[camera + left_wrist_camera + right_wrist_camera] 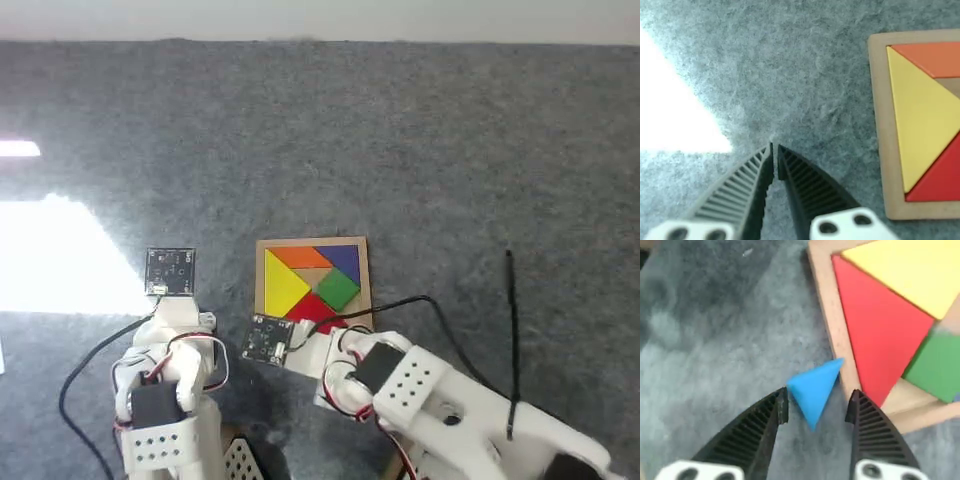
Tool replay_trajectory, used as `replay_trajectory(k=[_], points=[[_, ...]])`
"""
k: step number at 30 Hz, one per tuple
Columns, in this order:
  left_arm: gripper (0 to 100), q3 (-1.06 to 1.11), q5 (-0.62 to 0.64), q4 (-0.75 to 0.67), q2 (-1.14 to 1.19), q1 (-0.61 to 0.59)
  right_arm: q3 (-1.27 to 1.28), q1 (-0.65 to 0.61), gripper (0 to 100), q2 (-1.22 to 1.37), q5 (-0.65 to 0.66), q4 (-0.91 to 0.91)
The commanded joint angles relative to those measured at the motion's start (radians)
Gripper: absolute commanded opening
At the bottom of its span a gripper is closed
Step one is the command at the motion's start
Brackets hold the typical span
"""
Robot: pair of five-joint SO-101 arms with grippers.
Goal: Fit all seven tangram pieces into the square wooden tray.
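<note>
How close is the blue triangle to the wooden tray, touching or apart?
Touching. The right wrist view shows a tip of the blue triangle meeting the rim of the wooden tray, no gap between.

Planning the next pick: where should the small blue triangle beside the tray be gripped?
Grip the blue triangle across its broad end, straight down from above: it lies flat on the mat, one tip against the tray rim, so that end is probably blocked.
</note>
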Motion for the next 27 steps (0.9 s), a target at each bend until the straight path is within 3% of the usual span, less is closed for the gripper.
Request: replay_trajectory(k=[1,7,13,18,27], points=[[1,-0.013,0.002,0.003,-0.018,-0.009,-0.023,-0.015,18.4,0.07,-0.018,-0.061],[1,-0.013,0.002,0.003,-0.018,-0.009,-0.087,-0.015,16.9,0.165,-0.015,0.019],[1,-0.013,0.002,0.003,-0.018,-0.009,-0.094,-0.019,0.3,0.173,-0.014,0.073],[1,-0.013,0.002,0.003,-0.018,-0.009,-0.092,-0.056,2.7,0.166,0.061,0.104],[1,-0.013,0.002,0.003,-0.018,-0.009,-0.089,-0.058,3.2,0.174,0.068,0.12]])
